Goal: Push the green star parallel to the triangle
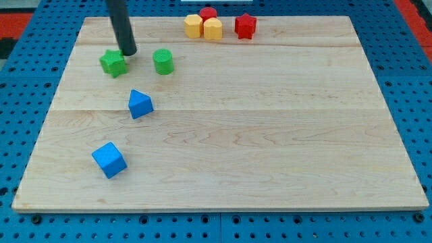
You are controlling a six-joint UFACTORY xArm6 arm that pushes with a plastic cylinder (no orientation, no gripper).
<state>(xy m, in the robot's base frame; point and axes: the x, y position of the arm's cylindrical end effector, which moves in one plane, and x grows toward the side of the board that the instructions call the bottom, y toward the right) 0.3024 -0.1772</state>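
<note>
The green star [113, 63] lies near the view's upper left on the wooden board [270, 148]. My tip [129, 52] is at the star's upper right edge, touching or nearly touching it. The blue triangle [140, 104] lies below and slightly right of the star. The dark rod rises from the tip out of the view's top.
A green cylinder [163, 61] stands right of the tip. A blue cube [109, 160] lies at the lower left. At the top edge sit two yellow blocks [194, 26] [212, 29], a red block [208, 13] behind them and a red star [245, 26].
</note>
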